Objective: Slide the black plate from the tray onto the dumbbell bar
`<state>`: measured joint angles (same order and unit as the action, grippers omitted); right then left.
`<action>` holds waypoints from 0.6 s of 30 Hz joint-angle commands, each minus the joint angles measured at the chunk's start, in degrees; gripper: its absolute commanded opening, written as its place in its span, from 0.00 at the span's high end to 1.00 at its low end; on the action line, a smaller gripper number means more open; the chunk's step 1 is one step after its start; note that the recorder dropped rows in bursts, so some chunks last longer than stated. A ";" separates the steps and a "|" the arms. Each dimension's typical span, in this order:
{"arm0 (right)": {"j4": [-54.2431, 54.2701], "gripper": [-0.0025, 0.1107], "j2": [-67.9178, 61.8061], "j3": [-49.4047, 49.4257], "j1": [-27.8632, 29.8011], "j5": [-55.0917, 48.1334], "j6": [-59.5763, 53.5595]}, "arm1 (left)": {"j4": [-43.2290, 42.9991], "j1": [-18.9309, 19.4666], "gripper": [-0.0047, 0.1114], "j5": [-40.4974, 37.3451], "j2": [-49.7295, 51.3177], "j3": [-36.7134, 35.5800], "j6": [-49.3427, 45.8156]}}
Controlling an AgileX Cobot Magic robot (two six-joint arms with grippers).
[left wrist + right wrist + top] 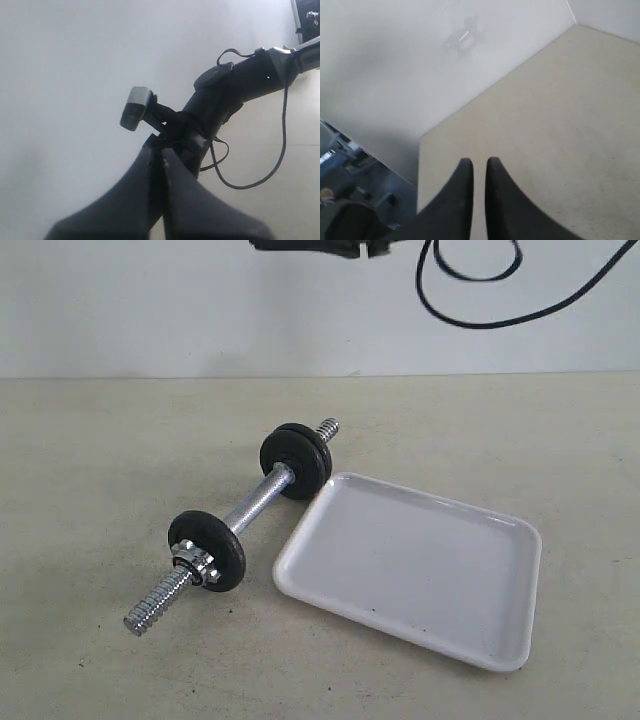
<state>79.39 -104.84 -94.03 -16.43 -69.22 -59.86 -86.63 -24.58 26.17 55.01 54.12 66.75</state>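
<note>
The white tray [412, 565] lies on the table with nothing in it. Left of it lies the chrome dumbbell bar [257, 499], almost touching the tray's far corner. Two black plates [296, 461] sit side by side on its far end. One black plate [207, 549] sits on the near end behind a chrome nut [195, 562]. My left gripper [161, 150] is shut and empty, raised toward a pale wall. My right gripper [479, 161] is shut with a thin slit between the tips, empty, above bare table. Neither gripper shows in the exterior view.
A dark arm part [310, 245] and a looping black cable [470, 295] hang at the top of the exterior view. The other arm [235, 85] with its cable fills the left wrist view. The table edge [420, 165] shows in the right wrist view.
</note>
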 commanded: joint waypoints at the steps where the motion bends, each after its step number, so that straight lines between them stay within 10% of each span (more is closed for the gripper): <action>1: -13.83 0.93 8.73 -0.37 0.71 -0.75 -4.80 | -0.17 -0.01 0.92 0.32 -6.85 -0.22 1.17; 8: -34.77 0.98 23.82 -0.37 0.48 5.05 -1.80 | -2.12 -0.01 0.92 0.07 -15.55 -0.22 2.34; 18: -37.73 0.98 46.08 -0.17 0.48 1.43 -1.80 | -4.89 -0.01 0.92 -0.68 -24.72 -6.37 6.15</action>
<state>42.11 -64.10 -94.12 -16.08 -65.51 -61.75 -91.17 -24.58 26.05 32.50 50.01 71.91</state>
